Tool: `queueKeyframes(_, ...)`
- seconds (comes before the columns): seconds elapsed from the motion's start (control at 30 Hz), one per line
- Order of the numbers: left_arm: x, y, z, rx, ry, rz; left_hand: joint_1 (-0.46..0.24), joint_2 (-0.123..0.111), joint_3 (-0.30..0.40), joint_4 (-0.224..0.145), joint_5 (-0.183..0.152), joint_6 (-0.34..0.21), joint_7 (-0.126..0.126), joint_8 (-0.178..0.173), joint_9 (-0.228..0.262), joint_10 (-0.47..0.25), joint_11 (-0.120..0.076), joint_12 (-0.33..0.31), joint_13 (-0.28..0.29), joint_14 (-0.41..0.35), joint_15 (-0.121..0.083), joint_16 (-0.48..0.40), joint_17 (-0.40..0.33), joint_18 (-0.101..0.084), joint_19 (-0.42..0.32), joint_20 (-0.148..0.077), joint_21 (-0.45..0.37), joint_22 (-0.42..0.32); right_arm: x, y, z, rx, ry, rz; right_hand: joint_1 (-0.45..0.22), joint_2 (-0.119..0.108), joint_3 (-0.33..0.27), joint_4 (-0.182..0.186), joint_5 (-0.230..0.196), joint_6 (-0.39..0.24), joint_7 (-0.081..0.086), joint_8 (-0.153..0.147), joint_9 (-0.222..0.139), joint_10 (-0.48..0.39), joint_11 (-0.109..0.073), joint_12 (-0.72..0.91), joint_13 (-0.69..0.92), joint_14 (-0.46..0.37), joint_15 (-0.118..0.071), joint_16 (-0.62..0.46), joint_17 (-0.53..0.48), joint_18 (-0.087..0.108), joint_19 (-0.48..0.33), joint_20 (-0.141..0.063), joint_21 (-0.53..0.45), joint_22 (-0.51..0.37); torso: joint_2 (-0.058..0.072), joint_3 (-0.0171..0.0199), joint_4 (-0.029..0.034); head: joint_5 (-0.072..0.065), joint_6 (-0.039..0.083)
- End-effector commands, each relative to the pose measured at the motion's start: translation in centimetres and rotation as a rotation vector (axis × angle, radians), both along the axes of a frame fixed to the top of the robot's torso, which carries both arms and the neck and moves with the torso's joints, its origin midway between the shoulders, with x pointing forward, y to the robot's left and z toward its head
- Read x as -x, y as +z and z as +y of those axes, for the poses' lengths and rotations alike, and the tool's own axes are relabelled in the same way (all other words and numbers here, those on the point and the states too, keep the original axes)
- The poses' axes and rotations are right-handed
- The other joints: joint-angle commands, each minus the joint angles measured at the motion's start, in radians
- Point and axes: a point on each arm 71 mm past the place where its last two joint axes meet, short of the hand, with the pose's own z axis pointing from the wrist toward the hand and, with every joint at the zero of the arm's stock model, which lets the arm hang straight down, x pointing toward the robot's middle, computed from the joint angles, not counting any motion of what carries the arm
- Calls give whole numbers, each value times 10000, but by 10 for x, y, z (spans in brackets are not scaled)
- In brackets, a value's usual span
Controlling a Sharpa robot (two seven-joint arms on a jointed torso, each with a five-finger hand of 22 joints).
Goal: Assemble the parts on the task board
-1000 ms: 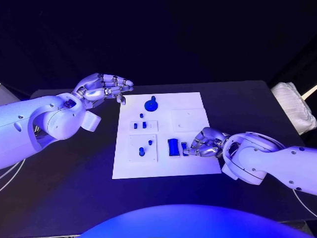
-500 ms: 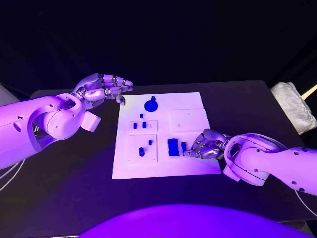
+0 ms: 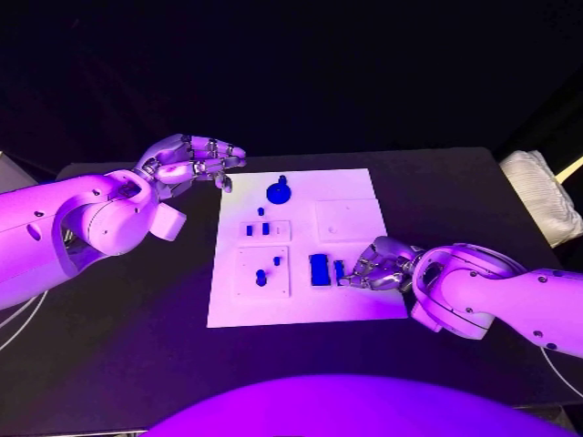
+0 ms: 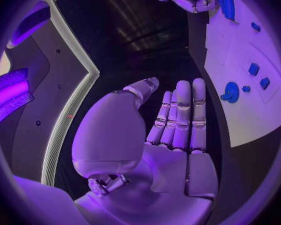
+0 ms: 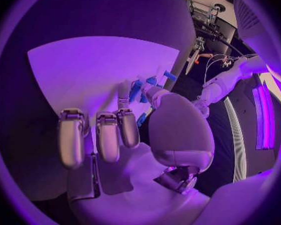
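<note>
The board [image 3: 351,305] lies flat in the middle of the worktop [image 3: 134,337], with blue parts scattered over it: a round knob [image 3: 279,193] at its far end, small pegs [image 3: 256,229] on the mid-left inset, two more pegs [image 3: 260,279] on the near-left inset, and a tall block [image 3: 319,269] with a thinner slip [image 3: 339,270] just right of it, near the middle of the near half.

The right hand [image 3: 381,265] is at the board's near right, its fingers curled toward the slip. In the right wrist view blue pieces show at the fingertips [image 5: 129,127], but whether the hand grips or even touches one I cannot tell. The step in hand looks like taking up the slip or the block.

To do it well, the fingertips should close on the piece's two long faces, square to them, so it does not twist or tip against its neighbour. The two pieces stand very close, so a finger may need to slide between them without nudging the block. Lift straight up before carrying anything sideways.

The left hand [image 3: 189,162] hovers off the board's far left corner, beside the knob, fingers loosely curled and holding nothing; in the left wrist view its fingers [image 4: 181,117] lie straight and together. It is best kept there, out of the right arm's way.
</note>
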Motion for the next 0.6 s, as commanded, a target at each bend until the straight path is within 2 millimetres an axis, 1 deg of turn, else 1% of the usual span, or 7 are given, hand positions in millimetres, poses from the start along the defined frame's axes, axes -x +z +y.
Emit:
queueKeyframes(0.03, 1, 1, -2, 73, -190, -14, 86, 42, -4, 52, -5, -47, 1, 42, 14, -58, 5, 59, -14, -49, -12, 36, -14, 136, 43, -8, -69, -15, -2, -1, 1, 74, 47, -80, 145, 46, -15, -39, 29, -29, 38, 35, -21, 529, 5, -11, 1831, 931, -42, 2, 2121, -168, 823, -54, 12, 2332, 0, 16, 1, 12, 1)
queueKeyframes(0.13, 1, 1, -2, 70, -192, -7, 86, 42, -4, 52, -5, -47, 1, 42, 14, -58, 5, 59, -14, -49, -12, 36, -14, 136, 43, -8, -69, -15, -5, -2, 1, 55, -27, -174, 153, 68, -11, -37, 38, -27, 39, 36, -23, 534, 4, 1, 1838, 930, -42, 1, 2120, -168, 823, -54, 11, 2333, 5, 17, 15, -1, 1)
queueKeyframes(0.2, 1, 1, -2, 68, -192, -4, 86, 42, -4, 52, -5, -47, 1, 42, 14, -58, 5, 59, -14, -49, -12, 36, -14, 136, 43, -8, -69, -15, -5, -2, 2, 31, -19, -191, 158, 87, -9, -34, 48, -25, 38, 37, -25, 537, 3, 9, 1842, 933, -43, 7, 2130, -170, 826, -55, 23, 2336, -4, 6, 6, 8, 1)
queueKeyframes(0.27, 1, 1, -2, 65, -195, 2, 86, 44, -6, 57, -5, -47, 1, 44, 14, -61, 6, 63, -14, -50, -11, 37, -15, 136, 44, -8, -71, -16, -6, -3, 3, 2, 8, -182, 100, 63, -96, 21, 273, -36, 50, 32, -46, 535, 12, 0, 1840, 931, -38, 3, 2124, -165, 821, -53, -7, 2330, -7, 6, -2, 17, 1)
queueKeyframes(0.33, 1, 1, -2, 63, -204, 11, 86, 44, -6, 57, -5, -47, 1, 44, 14, -61, 6, 63, -14, -50, -11, 37, -15, 136, 44, -8, -71, -16, -6, -3, 4, -6, 65, -161, 102, 43, -127, 23, 332, -41, 50, 31, -53, 531, 14, -9, 1835, 929, -37, -3, 2114, -165, 821, -52, -10, 2330, -4, 7, -13, 26, 1)
queueKeyframes(0.43, 1, 1, -2, 60, -215, 20, 86, 44, -6, 57, -5, -47, 1, 44, 14, -61, 6, 63, -14, -50, -11, 37, -15, 136, 44, -8, -71, -16, -6, -4, 6, 8, 142, -100, 115, 25, -140, 13, 349, -45, 49, 30, -56, 529, 14, -13, 1834, 929, -37, -4, 2112, -164, 820, -52, -15, 2329, -3, 6, -20, 19, 1)
queueKeyframes(0.6, 1, 1, -2, 54, -216, 30, 86, 44, -6, 57, -5, -47, 1, 44, 14, -61, 6, 63, -14, -50, -11, 37, -15, 136, 44, -8, -71, -16, -5, -5, 6, 71, 150, -51, 287, -38, -183, -104, 335, -48, 41, 38, -73, 526, 8, -19, 1834, 928, -40, -7, 2109, -162, 819, -51, -25, 2329, -12, -5, -8, 11, 1)
